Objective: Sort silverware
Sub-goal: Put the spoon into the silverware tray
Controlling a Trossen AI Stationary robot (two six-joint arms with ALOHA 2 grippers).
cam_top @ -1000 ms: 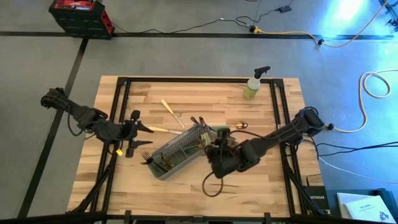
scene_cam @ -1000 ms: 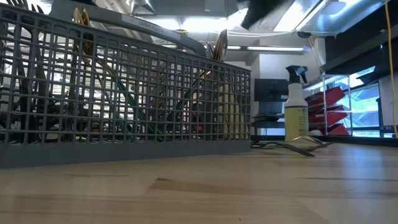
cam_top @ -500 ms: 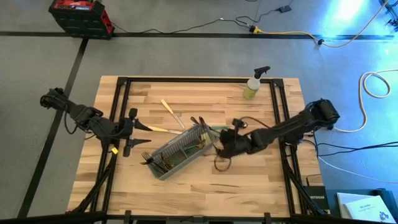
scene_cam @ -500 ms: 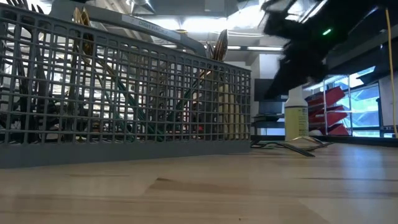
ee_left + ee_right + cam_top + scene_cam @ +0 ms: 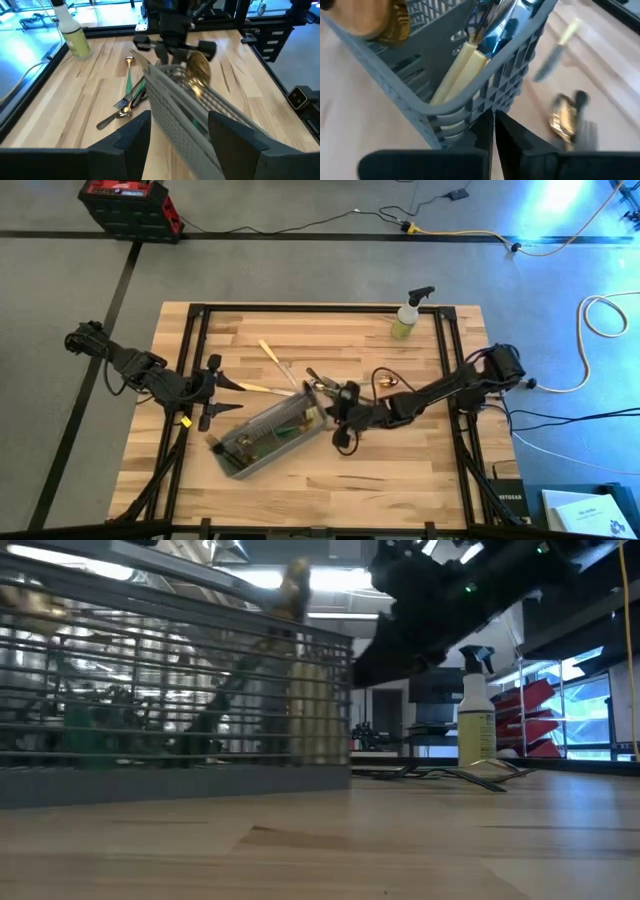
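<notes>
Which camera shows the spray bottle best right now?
The low view: the spray bottle stands upright in full profile, trigger head and label visible. The high view shows it from above, small, at the table's far edge. The left wrist view catches only its lower body and neck in a corner. The right wrist view does not show it.

floor (image 5: 300, 260): grey around my surface (image 5: 330, 330) | red-black case (image 5: 128, 205): on floor beyond surface's far-left corner | yellow cable (image 5: 470, 235): beyond far edge | ceiling lights (image 5: 340, 580): lit overhead
</notes>
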